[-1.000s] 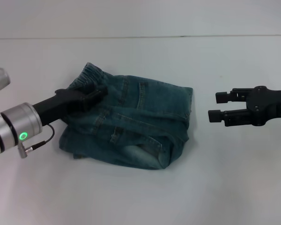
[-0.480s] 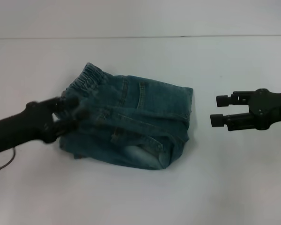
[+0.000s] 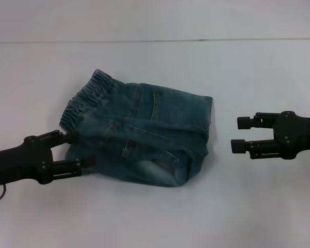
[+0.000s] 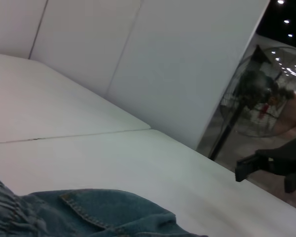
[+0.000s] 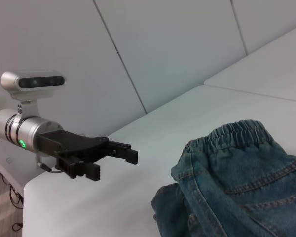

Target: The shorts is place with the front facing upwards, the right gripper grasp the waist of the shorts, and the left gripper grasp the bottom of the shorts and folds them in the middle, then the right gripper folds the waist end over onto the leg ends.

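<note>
The blue-green denim shorts lie folded in a bundle on the white table. The waist of the shorts is a gathered band at the far left corner, and the leg ends cannot be told apart in the folds. My left gripper stands open at the bundle's near left edge, fingertips close to the cloth and nothing between them. My right gripper hovers open to the right of the shorts, clear of them. The right wrist view shows the shorts with the left gripper beyond them. In the left wrist view the shorts lie close, with the right gripper farther off.
The white table stretches around the shorts, its far edge meeting a pale wall. A standing fan shows beyond the table in the left wrist view.
My left gripper has let go of the waistband area and drawn back toward the near left, off the shorts. The right gripper has barely shifted.
</note>
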You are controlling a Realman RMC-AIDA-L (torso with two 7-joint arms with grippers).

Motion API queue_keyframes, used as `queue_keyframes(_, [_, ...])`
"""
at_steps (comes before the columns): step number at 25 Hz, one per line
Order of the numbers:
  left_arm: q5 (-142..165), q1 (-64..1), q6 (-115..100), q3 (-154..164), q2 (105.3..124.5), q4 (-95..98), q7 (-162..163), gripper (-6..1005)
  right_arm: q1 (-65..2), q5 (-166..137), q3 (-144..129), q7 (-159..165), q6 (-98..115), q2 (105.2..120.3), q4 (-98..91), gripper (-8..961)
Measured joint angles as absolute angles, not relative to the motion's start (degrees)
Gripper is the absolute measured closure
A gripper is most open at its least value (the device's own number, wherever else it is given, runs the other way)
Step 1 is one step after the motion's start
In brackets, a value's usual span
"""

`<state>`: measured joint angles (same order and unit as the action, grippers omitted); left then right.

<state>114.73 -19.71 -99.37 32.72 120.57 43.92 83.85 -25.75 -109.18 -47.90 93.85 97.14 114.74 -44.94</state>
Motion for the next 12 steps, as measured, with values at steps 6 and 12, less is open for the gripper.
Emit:
queue_keyframes(6, [115.1, -20.4, -100.5, 32.7, 120.48, 44.1, 84.4, 95, -25.7, -109.2, -47.7, 91.8, 96.8, 115.00, -43.0, 98])
queue_keyframes(12, [115.1, -20.6, -100.7, 32.5, 120.41, 44.2, 85.1, 100, -25.7, -109.2, -47.5, 90.5, 96.4, 115.05, -41.8, 97])
